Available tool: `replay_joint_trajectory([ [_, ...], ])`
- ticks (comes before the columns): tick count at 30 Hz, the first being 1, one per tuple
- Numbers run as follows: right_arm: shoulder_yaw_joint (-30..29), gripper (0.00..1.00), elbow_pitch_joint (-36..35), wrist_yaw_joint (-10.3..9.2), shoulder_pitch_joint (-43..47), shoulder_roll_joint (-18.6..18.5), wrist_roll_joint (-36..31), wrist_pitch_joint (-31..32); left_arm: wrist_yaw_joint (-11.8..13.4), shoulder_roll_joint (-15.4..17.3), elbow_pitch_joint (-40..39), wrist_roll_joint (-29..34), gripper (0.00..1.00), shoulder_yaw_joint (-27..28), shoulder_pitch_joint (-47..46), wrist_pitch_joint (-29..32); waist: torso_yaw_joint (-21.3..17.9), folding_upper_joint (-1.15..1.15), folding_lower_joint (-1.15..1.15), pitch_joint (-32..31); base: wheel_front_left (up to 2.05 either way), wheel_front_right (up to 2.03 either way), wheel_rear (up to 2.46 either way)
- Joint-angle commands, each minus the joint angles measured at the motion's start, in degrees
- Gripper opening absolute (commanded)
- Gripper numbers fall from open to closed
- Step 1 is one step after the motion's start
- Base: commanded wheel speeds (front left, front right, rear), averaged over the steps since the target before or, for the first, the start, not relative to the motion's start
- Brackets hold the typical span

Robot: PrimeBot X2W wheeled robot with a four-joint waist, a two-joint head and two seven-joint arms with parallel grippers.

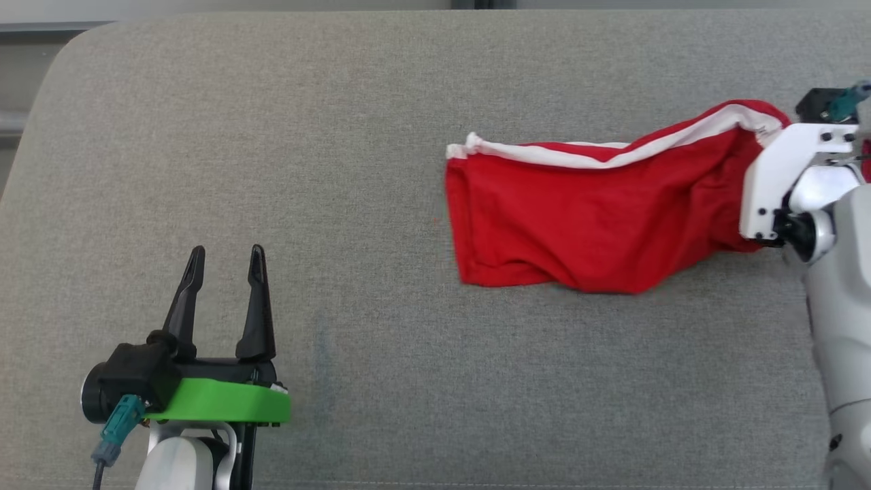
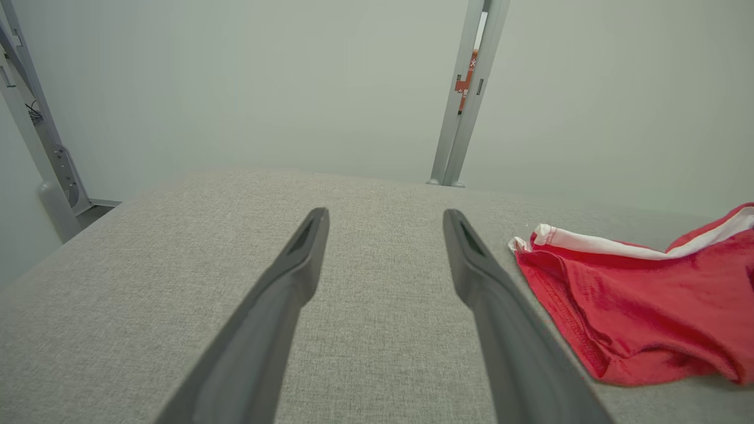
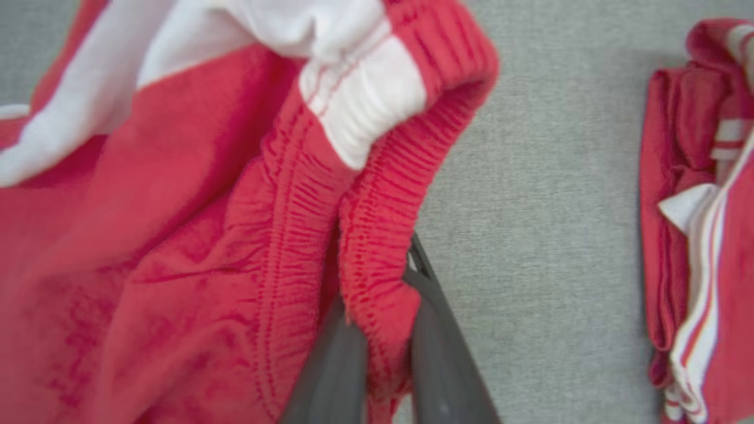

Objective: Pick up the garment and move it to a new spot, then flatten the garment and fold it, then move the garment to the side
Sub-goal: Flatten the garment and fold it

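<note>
The garment [image 1: 599, 218] is a pair of red shorts with white side stripes, lying stretched across the right half of the grey cushioned surface [image 1: 306, 136]. Its waistband end is raised at the right, under my right arm's white wrist [image 1: 782, 177]. In the right wrist view my right gripper [image 3: 380, 277] is shut on the garment's [image 3: 177, 235] red elastic waistband, with the fabric pinched between both dark fingers. My left gripper [image 1: 227, 253] stands open at the lower left, well clear of the cloth. In the left wrist view the garment's [image 2: 648, 306] hem lies right of the open left gripper [image 2: 386, 218].
A second pile of folded red and white cloth [image 3: 695, 235] lies on the surface just beyond the held waistband. A grey metal post [image 2: 465, 94] stands behind the surface's far edge, and frame parts [image 2: 35, 129] stand at its left corner.
</note>
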Motion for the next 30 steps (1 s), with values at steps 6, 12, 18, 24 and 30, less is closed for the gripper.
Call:
replay_joint_trajectory([
  [6,-2.93,0.0,-9.04,-0.1,2.74,-4.87,-2.39,7.59,-0.21,0.1,-0.15,0.37,1.0,-0.29,0.45,0.02,-1.04,0.0,0.0,-0.95,0.0,0.0,0.0],
  [12,-0.16,0.0,-17.41,-0.09,2.73,-2.42,1.06,14.47,-0.36,0.1,0.08,0.43,1.0,-0.31,0.36,0.02,-1.25,0.0,0.0,-1.29,0.0,0.0,0.0],
  [18,6.77,0.0,-22.71,-0.09,3.61,3.12,5.07,17.32,-0.45,0.1,-0.12,0.14,1.0,-0.56,-0.5,0.02,-0.3,0.0,0.0,-1.63,0.0,0.0,0.0],
  [24,11.79,0.0,-20.16,-0.08,3.27,6.46,7.36,15.96,-0.55,0.1,-0.22,-0.17,1.0,-1.19,-0.72,0.02,1.62,0.0,0.0,-1.06,0.0,0.0,0.0],
  [30,13.1,0.0,-13.47,-0.08,1.36,8.02,6.62,9.3,-0.64,0.1,0.37,-0.9,1.0,-2.31,-1.08,0.02,4.4,0.0,0.0,-0.38,0.0,0.0,0.0],
])
